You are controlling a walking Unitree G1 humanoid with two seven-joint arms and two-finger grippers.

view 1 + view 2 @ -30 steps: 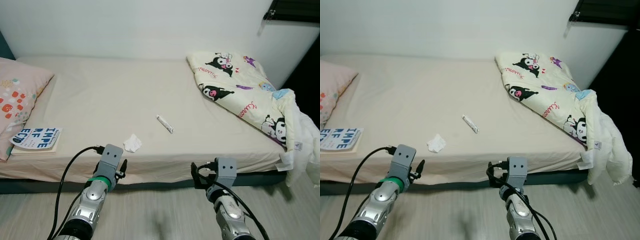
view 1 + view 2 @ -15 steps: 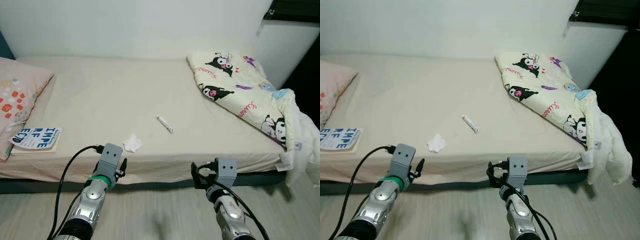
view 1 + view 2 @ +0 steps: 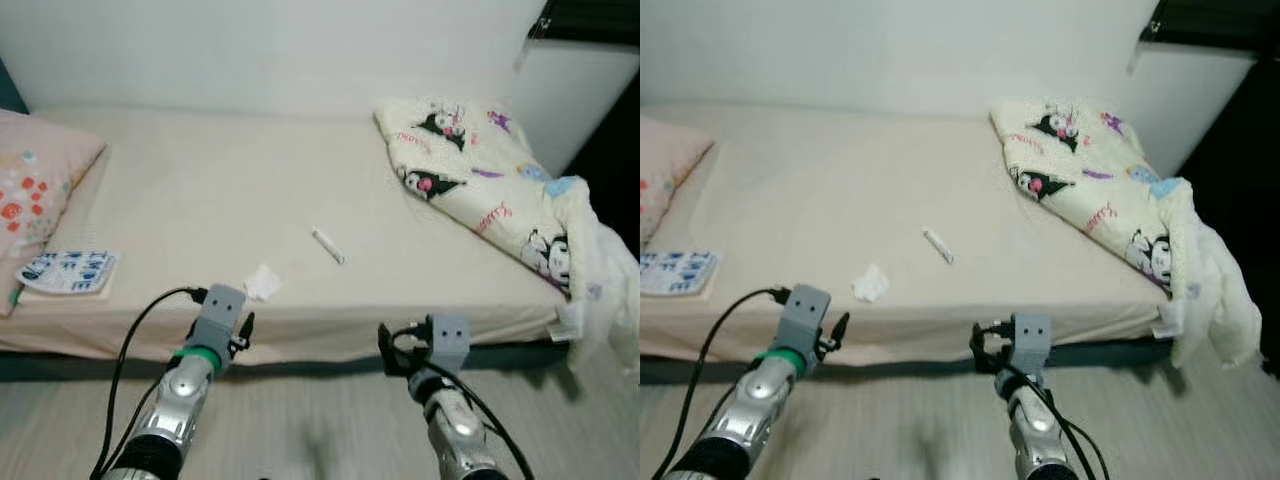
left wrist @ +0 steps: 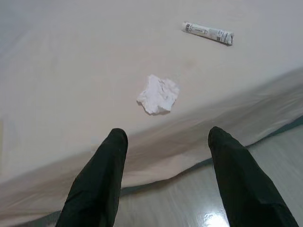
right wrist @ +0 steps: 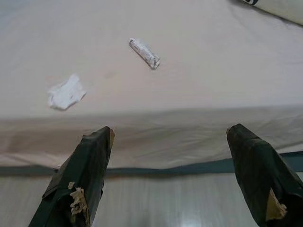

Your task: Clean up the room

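I see a crumpled tissue [image 4: 158,94] near the front edge of the bed [image 3: 200,190], with a small white tube [image 4: 208,33] a bit farther back. My left gripper [image 4: 165,142] hangs just in front of the tissue, fingers spread wide, holding nothing. My right gripper [image 5: 173,137] is spread too, low by the bed's edge. The head pictures are blurry. A book [image 3: 68,272] lies beside the pillow [image 3: 35,190], which is cut off. A cartoon blanket [image 3: 480,190] droops off the far end.

Beige bed [image 3: 200,190], white wall [image 3: 280,50]
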